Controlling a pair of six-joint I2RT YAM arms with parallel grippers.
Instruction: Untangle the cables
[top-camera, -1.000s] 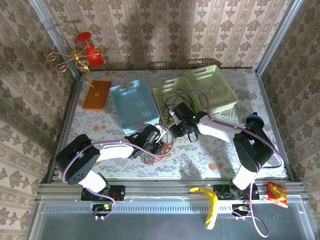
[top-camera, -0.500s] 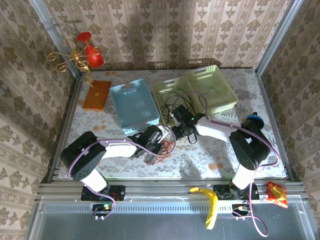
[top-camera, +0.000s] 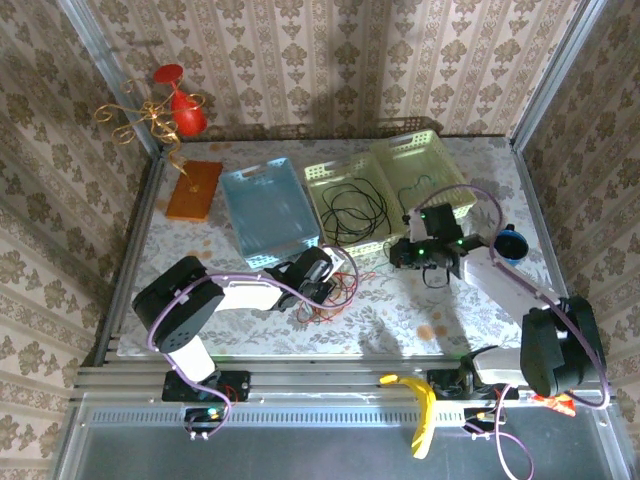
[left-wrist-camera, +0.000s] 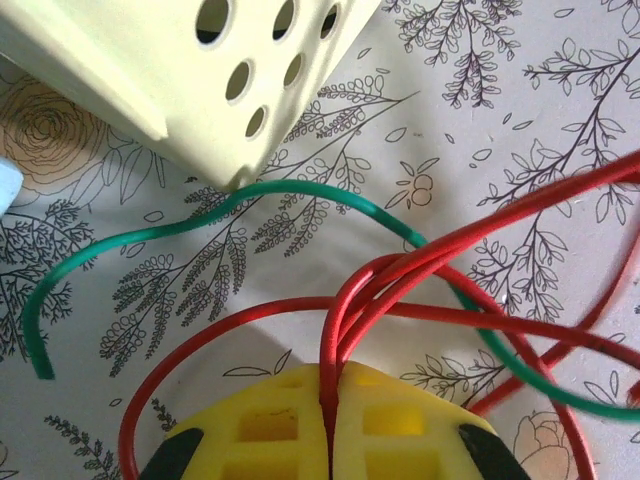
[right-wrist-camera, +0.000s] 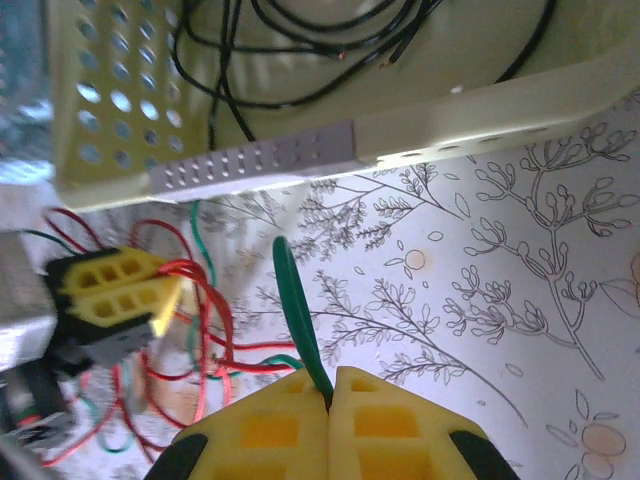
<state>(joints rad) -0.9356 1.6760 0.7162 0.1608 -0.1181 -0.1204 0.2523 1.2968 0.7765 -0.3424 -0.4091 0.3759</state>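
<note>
My left gripper (left-wrist-camera: 330, 385) is shut on a bunch of red cable (left-wrist-camera: 420, 265) strands just above the flowered tabletop. A green cable (left-wrist-camera: 300, 190) arcs across in front of it and passes among the red loops. In the top view the left gripper (top-camera: 330, 273) sits by the red tangle (top-camera: 335, 297) near the table's middle. My right gripper (right-wrist-camera: 330, 385) is shut on the green cable (right-wrist-camera: 297, 300), to the right of the tangle, and sees the left gripper's fingers (right-wrist-camera: 110, 290). The black cable (top-camera: 355, 205) lies coiled in a pale green basket (top-camera: 322, 172).
A blue basket (top-camera: 268, 210) stands left of the pale green one, with a second pale green basket (top-camera: 455, 190) to its right. An orange board (top-camera: 193, 190) and a red ornament (top-camera: 180, 105) sit at the back left. A banana (top-camera: 420, 405) and a snack packet (top-camera: 553, 388) lie on the front rail.
Both grippers have shut. The right arm has pulled away to the right from the tangle with the green cable, while the left gripper stays at the red loops.
</note>
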